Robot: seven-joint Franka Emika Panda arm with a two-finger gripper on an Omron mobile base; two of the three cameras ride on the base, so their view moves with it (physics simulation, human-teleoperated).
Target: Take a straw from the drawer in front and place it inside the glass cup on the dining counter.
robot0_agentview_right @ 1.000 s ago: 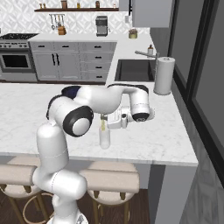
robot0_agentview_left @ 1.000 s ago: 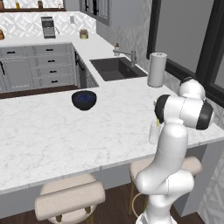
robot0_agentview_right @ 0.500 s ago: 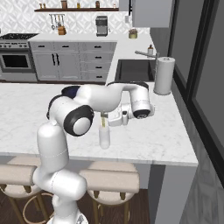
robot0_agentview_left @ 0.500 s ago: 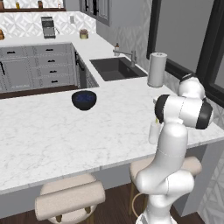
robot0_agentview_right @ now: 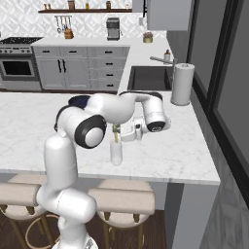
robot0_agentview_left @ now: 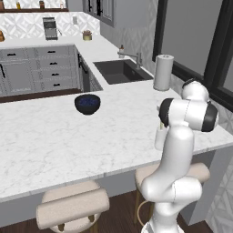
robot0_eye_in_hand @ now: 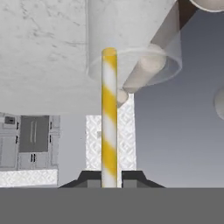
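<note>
Straw (robot0_eye_in_hand: 109, 118): thin striped stick | end effector (robot0_eye_in_hand: 109, 178): pinching it | glass cup (robot0_eye_in_hand: 133, 41): clear cylinder

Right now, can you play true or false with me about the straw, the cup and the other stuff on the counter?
1. The gripper is shut on the straw. True.
2. The straw is plain blue. False: in the hand view it has yellow and white stripes.
3. The glass cup stands on the dining counter. True.
4. The glass cup is lying on its side. False: it stands upright near the counter's front edge.
5. The dark blue bowl sits inside the sink. False: it sits on the dining counter.
6. A paper-towel roll stands near the sink. True.
</note>
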